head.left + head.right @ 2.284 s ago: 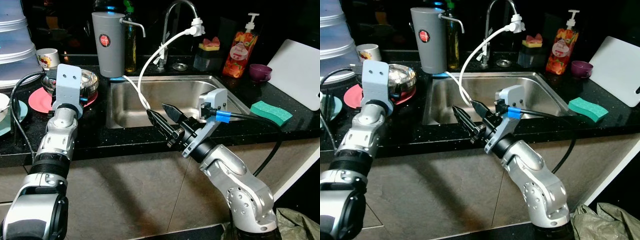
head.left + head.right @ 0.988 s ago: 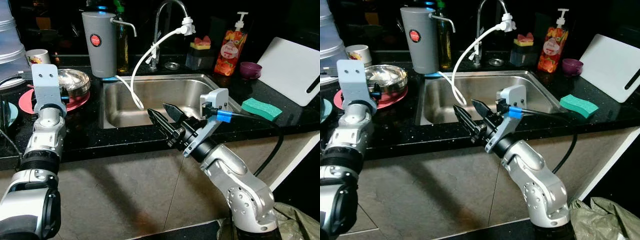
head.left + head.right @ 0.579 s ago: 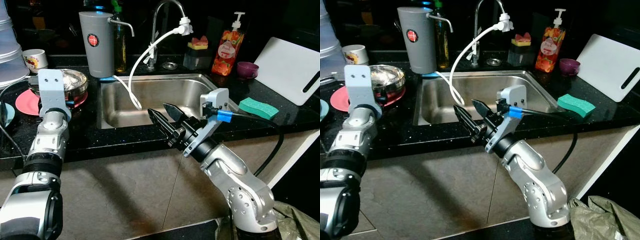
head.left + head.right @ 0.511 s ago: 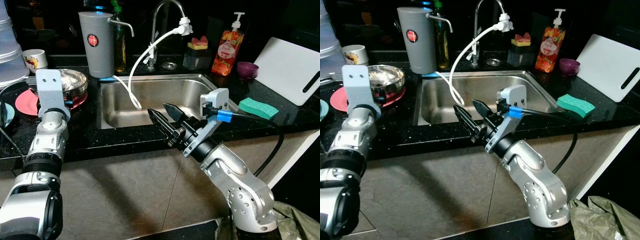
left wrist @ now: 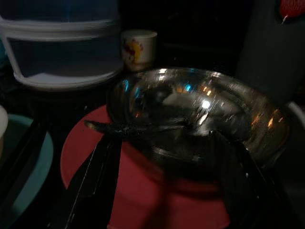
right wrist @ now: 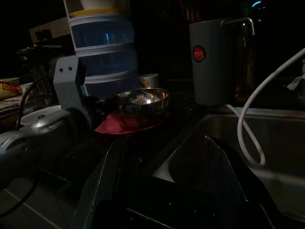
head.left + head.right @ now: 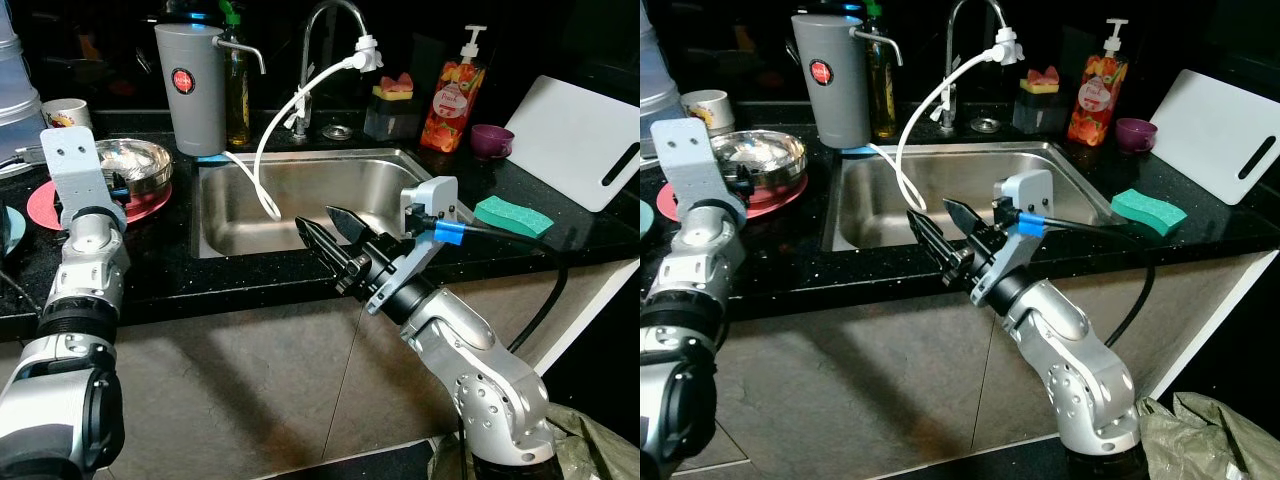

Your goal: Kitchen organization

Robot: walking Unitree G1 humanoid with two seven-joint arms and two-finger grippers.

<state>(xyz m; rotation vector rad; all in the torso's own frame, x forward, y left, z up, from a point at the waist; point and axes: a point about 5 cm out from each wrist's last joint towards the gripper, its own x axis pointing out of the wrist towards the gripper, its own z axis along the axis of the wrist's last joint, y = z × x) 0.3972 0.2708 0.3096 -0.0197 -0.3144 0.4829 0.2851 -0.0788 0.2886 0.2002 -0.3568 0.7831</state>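
While your left claw (image 5: 167, 143) hangs apart around the steel bowl (image 7: 135, 163) at ten o'clock, grip its rim squarely; right claw (image 7: 328, 232) idles apart.

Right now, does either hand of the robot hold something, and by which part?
Nothing is held. The left hand reaches toward the steel bowl with fingers apart, around its near rim. The right hand is open before the sink.

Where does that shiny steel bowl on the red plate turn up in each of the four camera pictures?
Left eye view: steel bowl at far left, on the red plate, just beyond the left gripper.
Right eye view: bowl at far left again.
Left wrist view: bowl close up, centre.
Right wrist view: bowl small, mid-picture.
Shared landmark: the grey dispenser beside the bowl.
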